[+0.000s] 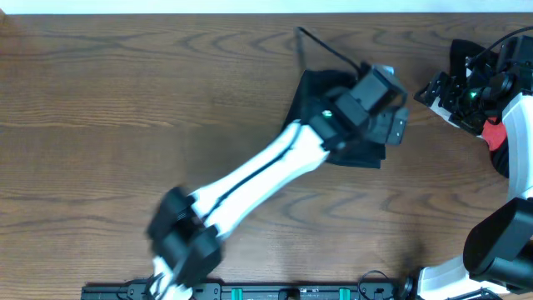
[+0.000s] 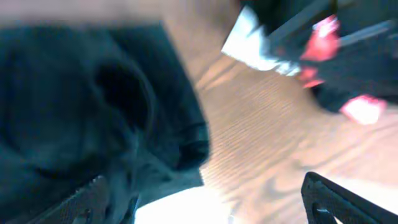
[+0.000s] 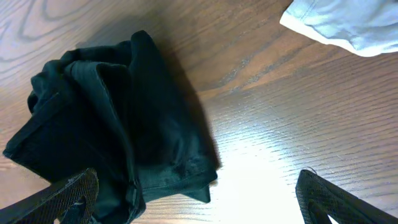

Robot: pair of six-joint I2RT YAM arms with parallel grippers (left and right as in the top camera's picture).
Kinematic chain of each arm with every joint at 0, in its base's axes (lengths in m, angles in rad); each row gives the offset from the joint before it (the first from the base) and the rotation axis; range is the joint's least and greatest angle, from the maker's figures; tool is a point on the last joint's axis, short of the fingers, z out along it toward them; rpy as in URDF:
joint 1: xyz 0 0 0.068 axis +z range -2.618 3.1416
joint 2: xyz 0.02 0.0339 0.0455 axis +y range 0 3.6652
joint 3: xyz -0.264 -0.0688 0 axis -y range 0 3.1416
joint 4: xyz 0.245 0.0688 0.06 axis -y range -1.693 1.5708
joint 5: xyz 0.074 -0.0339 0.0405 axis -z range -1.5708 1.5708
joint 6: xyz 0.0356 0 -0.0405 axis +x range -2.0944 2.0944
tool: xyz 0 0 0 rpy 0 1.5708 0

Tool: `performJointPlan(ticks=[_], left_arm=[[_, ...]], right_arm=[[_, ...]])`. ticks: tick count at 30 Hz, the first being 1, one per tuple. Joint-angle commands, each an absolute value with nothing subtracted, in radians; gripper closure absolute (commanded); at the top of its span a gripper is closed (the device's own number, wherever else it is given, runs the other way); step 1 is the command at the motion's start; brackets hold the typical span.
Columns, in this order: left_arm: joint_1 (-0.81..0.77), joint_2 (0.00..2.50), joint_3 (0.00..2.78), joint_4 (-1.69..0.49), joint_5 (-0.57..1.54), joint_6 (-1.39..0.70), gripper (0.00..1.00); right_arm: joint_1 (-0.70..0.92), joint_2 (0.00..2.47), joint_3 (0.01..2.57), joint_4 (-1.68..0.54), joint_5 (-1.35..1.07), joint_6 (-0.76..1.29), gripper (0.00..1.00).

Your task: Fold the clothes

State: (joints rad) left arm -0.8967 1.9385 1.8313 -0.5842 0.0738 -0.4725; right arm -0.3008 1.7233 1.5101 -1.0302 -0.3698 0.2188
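Overhead cam: high, straight down, whole table point(image 1: 100, 100). L wrist cam: v. close, blurred, clothes point(image 2: 74, 112) at 9 o'clock; same clothes sit mid-frame in overhead. R wrist cam: close, angled down on table.

Clothes point(image 1: 358, 157): plain black is recorded throughout; cord point(image 1: 310, 40) is matched in black.
Table point(image 1: 125, 100): brown, wood grain marked in darker swirls.
Left arm point(image 1: 258, 171): white, joints black.
Cloth point(image 3: 348, 25): pale grey-white, plain.
Blurred item point(image 2: 323, 37): red patches are seen on black.

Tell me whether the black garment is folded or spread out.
Folded, roughly: the black garment lies as a compact, layered bundle on the wooden table.
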Motion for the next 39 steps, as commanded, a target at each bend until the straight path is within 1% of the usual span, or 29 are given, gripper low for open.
performJointPlan(ticks=[1,4,5,9,11,13,15,17,19,22,24,25,26,27,28,30,33,39], left_arm=[[-0.893,1.794,1.856,-0.620,0.066,-0.388,0.02],[-0.892,1.734,1.856,-0.664,0.056,-0.351,0.02],[-0.892,1.710,1.856,-0.691,0.014,-0.331,0.02],[-0.865,1.631,1.856,-0.823,-0.302,-0.332,0.02],[-0.830,1.602,1.856,-0.896,-0.377,-0.339,0.02],[-0.773,1.579,1.856,-0.991,-0.394,-0.345,0.02],[-0.702,1.573,1.856,-1.093,-0.394,-0.346,0.02],[-0.628,1.575,1.852,-1.176,-0.394,-0.376,0.02],[-0.557,1.575,1.837,-1.234,-0.394,-0.430,0.02],[-0.445,1.575,1.814,-1.300,-0.394,-0.504,0.02],[-0.366,1.575,1.791,-1.327,-0.393,-0.561,0.02],[-0.331,1.575,1.779,-1.332,-0.393,-0.579,0.02],[-0.299,1.575,1.763,-1.332,-0.390,-0.588,0.02],[-0.271,1.575,1.746,-1.329,-0.380,-0.590,0.02],[-0.244,1.575,1.729,-1.322,-0.365,-0.590,0.02],[-0.201,1.575,1.685,-1.303,-0.324,-0.589,0.02],[-0.165,1.575,1.619,-1.274,-0.271,-0.589,0.02],[-0.160,1.575,1.491,-1.184,-0.222,-0.589,0.02]], right_arm=[[-0.294,1.708,1.524,-1.029,-0.367,0.205,0.01],[-0.293,1.708,1.524,-1.029,-0.406,0.205,0.01],[-0.289,1.708,1.524,-1.029,-0.438,0.201,0.01],[-0.239,1.708,1.524,-1.030,-0.535,0.149,0.01],[-0.198,1.707,1.525,-1.028,-0.528,0.148,0.01],[-0.143,1.707,1.533,-1.031,-0.474,0.149,0.08],[-0.077,1.707,1.559,-1.047,-0.351,0.157,0.11],[-0.019,1.707,1.594,-1.061,-0.259,0.173,0.11],[0.039,1.707,1.639,-1.068,-0.221,0.179,0.13],[0.106,1.707,1.705,-1.066,-0.220,0.187,0.18],[0.139,1.707,1.734,-1.060,-0.225,0.206,0.30],[0.153,1.707,1.740,-1.052,-0.237,0.211,0.46],[0.165,1.707,1.739,-1.039,-0.254,0.213,0.65],[0.179,1.707,1.739,-1.028,-0.278,0.213,0.80],[0.189,1.710,1.737,-1.019,-0.297,0.213,0.88],[0.209,1.715,1.725,-1.005,-0.346,0.211,0.99],[0.236,1.737,1.691,-0.998,-0.422,0.201,0.99],[0.262,1.826,1.622,-0.934,-0.609,0.187,0.99]])
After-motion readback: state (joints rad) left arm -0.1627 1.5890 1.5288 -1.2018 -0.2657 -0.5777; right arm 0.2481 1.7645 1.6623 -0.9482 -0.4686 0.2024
